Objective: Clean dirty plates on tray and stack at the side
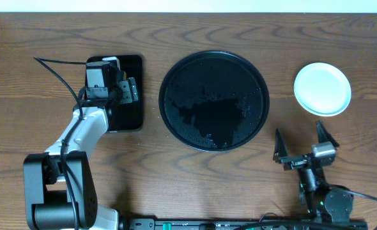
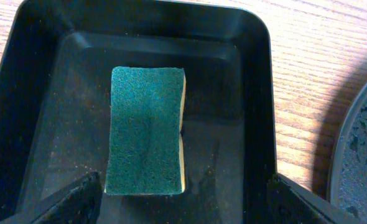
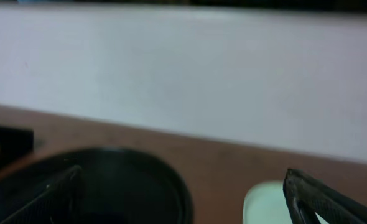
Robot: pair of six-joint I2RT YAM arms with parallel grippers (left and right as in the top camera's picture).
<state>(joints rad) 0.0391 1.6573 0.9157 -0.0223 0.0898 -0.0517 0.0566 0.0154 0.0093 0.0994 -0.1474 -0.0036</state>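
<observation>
Pale plate (image 1: 323, 88) lies beyond the spread right gripper (image 1: 298, 128); the tray (image 1: 214, 64) sits farther left.

The left arm (image 1: 80, 135) is made up of a white link set between black joints and a black base, a thin black cable (image 1: 59, 72) is run along it, and the right arm (image 1: 317, 186) is finished in black, with a grey wrist block and dark tapered fingers (image 1: 280, 148).

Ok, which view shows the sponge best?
Left wrist: the sponge lies in full view, green side up, in the small tray. Overhead, the left arm covers it; the right wrist view misses it.
</observation>
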